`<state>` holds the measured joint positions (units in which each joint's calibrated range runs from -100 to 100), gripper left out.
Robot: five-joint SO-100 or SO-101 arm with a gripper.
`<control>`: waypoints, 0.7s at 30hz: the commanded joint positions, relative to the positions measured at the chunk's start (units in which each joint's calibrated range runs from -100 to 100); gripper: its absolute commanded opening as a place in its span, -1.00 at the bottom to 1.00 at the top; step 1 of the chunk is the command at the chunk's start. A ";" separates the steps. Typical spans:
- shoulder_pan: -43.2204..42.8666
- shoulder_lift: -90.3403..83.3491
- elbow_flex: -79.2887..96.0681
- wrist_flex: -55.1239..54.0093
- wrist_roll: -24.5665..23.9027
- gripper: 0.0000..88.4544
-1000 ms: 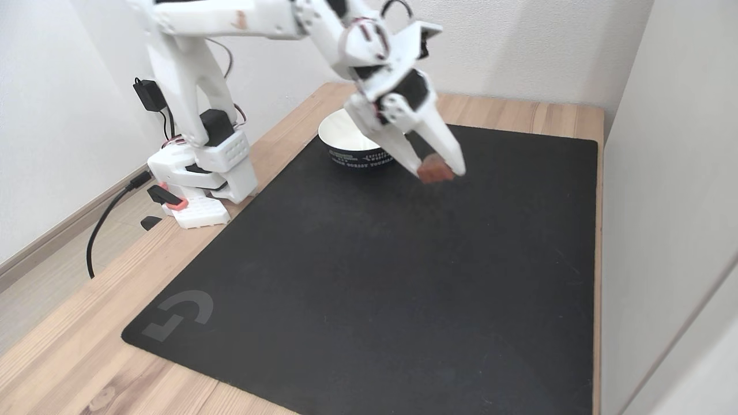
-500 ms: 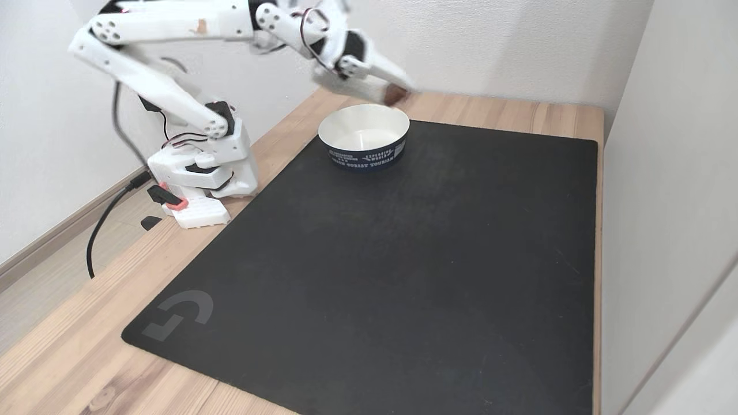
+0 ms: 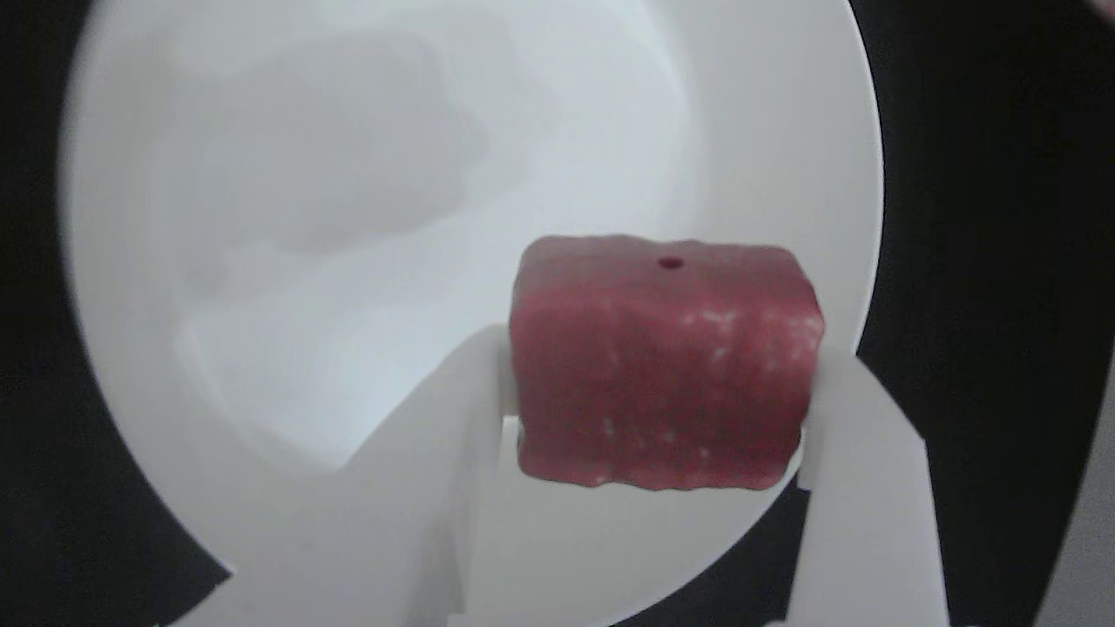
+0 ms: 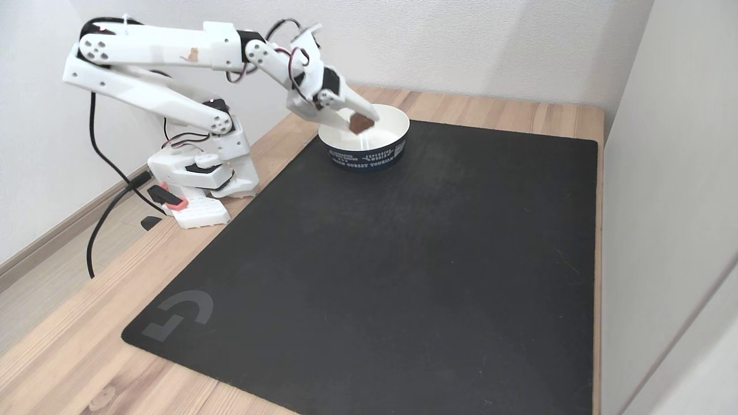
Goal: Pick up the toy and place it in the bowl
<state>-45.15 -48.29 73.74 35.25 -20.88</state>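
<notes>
Hovering the white two-finger gripper [image 4: 364, 124], pinching the mottled red block toy [image 3: 666, 361], over the white bowl [image 4: 398, 124] at the back of the mat; just needs letting go.

Open bowl [image 3: 131, 366] interior beneath the toy [image 3: 662, 374]

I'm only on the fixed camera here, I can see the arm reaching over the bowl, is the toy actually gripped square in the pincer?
Observer: Yes. In the other view the two white fingers press the opposite ends of the red toy block, which sits level between them.
Operator: Is it over the bowl's inside or its rim?
Observer: The white inside of the bowl lies behind nearly all of the block; only the block's right end nears the rim.
Operator: Anything already in the bowl?
Observer: The part of the floor that shows is bare white.
</notes>
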 commanded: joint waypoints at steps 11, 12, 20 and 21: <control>-1.23 -1.02 0.22 -0.70 0.31 -0.36; -1.31 -1.02 0.49 -0.87 0.31 -0.35; -0.98 -1.02 0.58 -1.12 0.31 -0.39; -0.73 -1.02 0.40 -1.12 0.31 -0.39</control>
<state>-45.90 -48.38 74.49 35.25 -20.88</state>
